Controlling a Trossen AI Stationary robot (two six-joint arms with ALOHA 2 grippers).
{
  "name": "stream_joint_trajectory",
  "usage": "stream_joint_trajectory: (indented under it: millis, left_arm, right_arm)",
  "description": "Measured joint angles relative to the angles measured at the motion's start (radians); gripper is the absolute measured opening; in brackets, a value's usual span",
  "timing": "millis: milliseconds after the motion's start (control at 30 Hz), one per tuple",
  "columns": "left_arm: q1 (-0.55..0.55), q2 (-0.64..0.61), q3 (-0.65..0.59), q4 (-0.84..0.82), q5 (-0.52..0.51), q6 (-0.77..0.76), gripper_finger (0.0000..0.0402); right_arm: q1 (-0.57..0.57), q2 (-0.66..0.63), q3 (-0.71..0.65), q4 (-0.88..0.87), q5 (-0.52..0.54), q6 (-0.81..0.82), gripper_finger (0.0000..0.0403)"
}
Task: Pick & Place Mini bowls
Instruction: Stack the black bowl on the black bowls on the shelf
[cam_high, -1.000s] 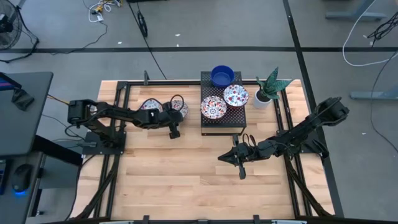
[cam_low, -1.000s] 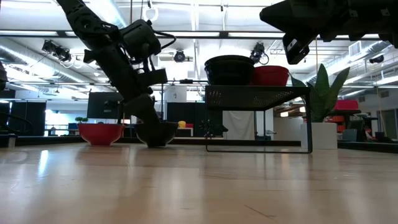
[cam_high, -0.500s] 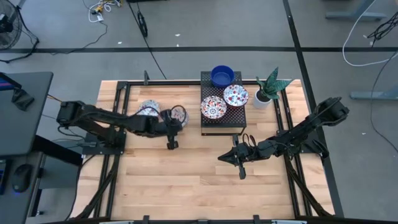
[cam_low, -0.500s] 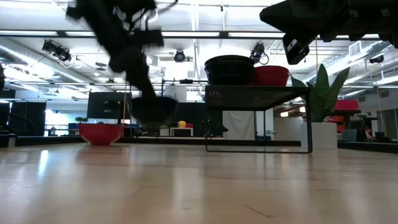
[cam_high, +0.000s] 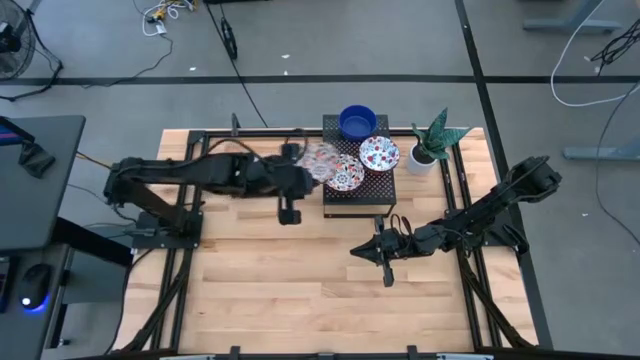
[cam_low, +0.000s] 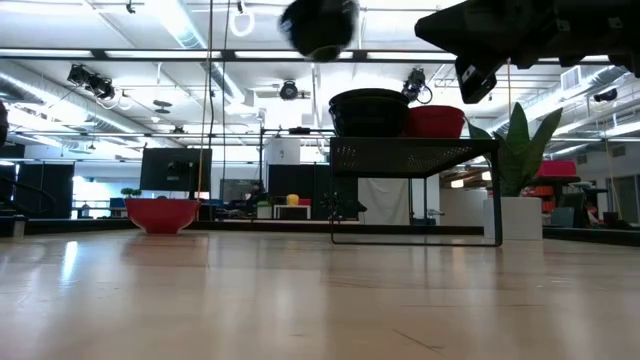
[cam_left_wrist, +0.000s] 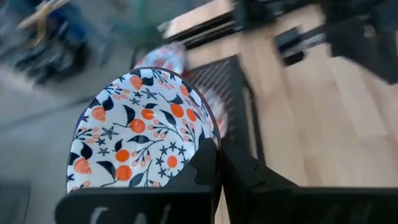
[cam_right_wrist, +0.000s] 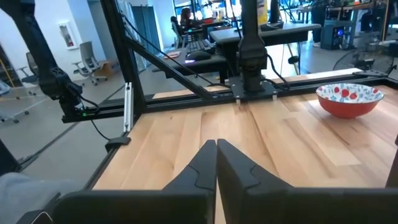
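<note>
My left gripper (cam_high: 303, 172) is shut on a white mini bowl with a red-and-blue floral pattern (cam_high: 318, 160), held in the air just left of the black rack (cam_high: 360, 190). In the low view this bowl (cam_low: 320, 25) hangs high above the table. The rack carries a cobalt blue bowl (cam_high: 357, 122) and two floral bowls (cam_high: 380, 153) (cam_high: 345, 175). Another bowl, red outside (cam_low: 163, 213) (cam_right_wrist: 348, 99), stands on its base on the table. My right gripper (cam_high: 385, 258) hovers shut over the table's middle right, touching nothing. My left gripper pinches the floral bowl by its rim (cam_left_wrist: 210, 134), with the wall passing between the two fingers (cam_left_wrist: 205, 171). The bowl is lifted clear of the table and tipped, its patterned inside (cam_left_wrist: 140, 134) facing the wrist camera.
A white pot with a green plant (cam_high: 428, 148) stands right of the rack. Black frame rails (cam_high: 190, 180) run along the table's left, right and far edges. Bare wood (cam_high: 300, 290) fills the near half of the table.
My left gripper has risen from the table and swung right toward the rack, taking the floral bowl with it. The bowl, down on the table a second ago, is now lifted clear and tipped, high beside the rack. The right arm has kept still.
</note>
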Motion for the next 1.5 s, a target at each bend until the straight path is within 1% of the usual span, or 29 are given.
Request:
stream_joint_trajectory:
  millis: [133,233,300,400,633,833,1033,1167,1433,1500]
  left_arm:
    - [0.015,0.121,0.106,-0.003,0.095,0.12,0.0009]
    - [0.027,0.198,0.162,-0.013,0.099,0.181,0.0009]
    - [0.037,0.234,0.182,-0.013,0.1,0.192,0.0012]
    - [0.055,0.267,0.184,-0.013,0.144,0.194,0.002]
    - [0.083,0.285,0.184,-0.015,0.143,0.184,0.0012]
    - [0.103,0.285,0.183,-0.007,0.141,0.177,0.0023]
    - [0.108,0.284,0.158,0.026,0.142,0.175,0.0015]
    - [0.11,0.294,0.158,0.038,0.14,0.156,0.0018]
    - [0.109,0.349,0.156,0.046,0.079,0.166,0.0015]
    - [0.111,0.352,0.156,0.045,0.078,0.165,0.0018]
  right_arm:
    - [0.0,0.0,0.0,0.0,0.0,0.0,0.0015]
    - [0.0,0.0,0.0,0.0,0.0,0.007,0.0015]
    - [0.0,0.0,0.0,0.0,0.0,0.012,0.0015]
    - [0.0,0.0,0.0,-0.001,0.0,0.012,0.0015]
    - [0.0,0.0,0.0,-0.001,0.0,0.008,0.0015]
    - [0.0,0.0,0.0,0.0,-0.001,0.003,0.0015]
    - [0.0,0.0,0.0,-0.001,-0.001,0.003,0.0015]
    - [0.0,0.0,0.0,0.0,-0.005,0.003,0.0015]
    - [0.0,0.0,0.0,-0.005,-0.005,0.006,0.0015]
    - [0.0,0.0,0.0,-0.004,-0.005,0.007,0.0015]
